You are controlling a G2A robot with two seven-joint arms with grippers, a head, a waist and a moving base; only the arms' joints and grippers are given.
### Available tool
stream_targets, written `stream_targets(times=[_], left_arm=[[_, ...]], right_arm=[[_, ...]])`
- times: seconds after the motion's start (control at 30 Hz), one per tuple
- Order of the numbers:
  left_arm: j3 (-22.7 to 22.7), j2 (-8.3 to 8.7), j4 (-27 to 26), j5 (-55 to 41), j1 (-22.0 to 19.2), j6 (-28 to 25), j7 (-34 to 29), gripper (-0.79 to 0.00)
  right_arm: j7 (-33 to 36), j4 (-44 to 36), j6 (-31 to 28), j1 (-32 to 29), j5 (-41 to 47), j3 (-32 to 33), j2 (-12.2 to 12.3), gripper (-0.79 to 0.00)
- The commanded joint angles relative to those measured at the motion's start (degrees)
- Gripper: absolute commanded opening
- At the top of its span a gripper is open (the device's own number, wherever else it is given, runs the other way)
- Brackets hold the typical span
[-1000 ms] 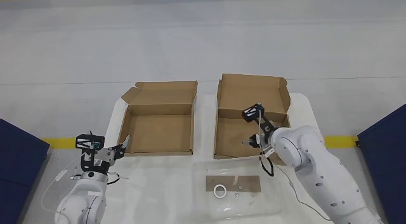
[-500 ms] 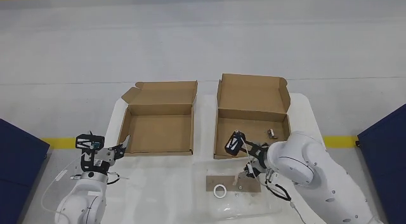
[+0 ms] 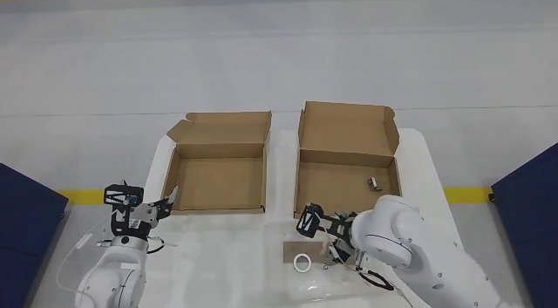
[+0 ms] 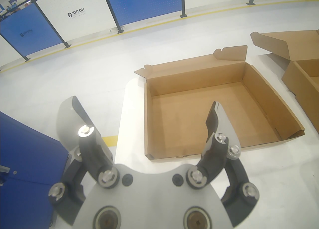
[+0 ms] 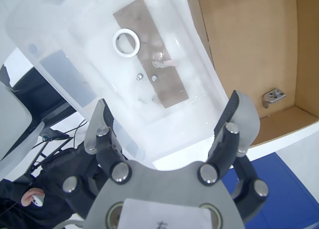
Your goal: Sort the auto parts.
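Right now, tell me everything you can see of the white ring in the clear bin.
The white ring is a plain round band, smooth and plastic-looking, with an open centre. It lies flat on the floor of the clear bin, straddling one edge of a brown strip. Nothing grips it; two small nuts lie apart from it.
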Motion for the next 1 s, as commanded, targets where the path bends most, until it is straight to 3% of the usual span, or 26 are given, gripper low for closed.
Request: stream_targets(times=[0.0,0.2,0.47,0.97], left_arm=[[0.0,0.0,0.0,0.0,0.0,0.0,0.0,0.0],[0.0,0.0,0.0,0.0,0.0,0.0,0.0,0.0],[0.0,0.0,0.0,0.0,0.0,0.0,0.0,0.0],[0.0,0.0,0.0,0.0,0.0,0.0,0.0,0.0]], right_arm=[[-0.04,0.73,-0.04,1.54,0.54,-2.23,0.95,0.0],[-0.04,2.59,-0.03,5.56,3.21,-7.58,3.66,0.0],[-0.04,2.59,-0.03,5.56,3.21,-7.58,3.66,0.0],[-3.25,7.42,-3.25,7.14,3.1,-13.28,2.45,0.0]])
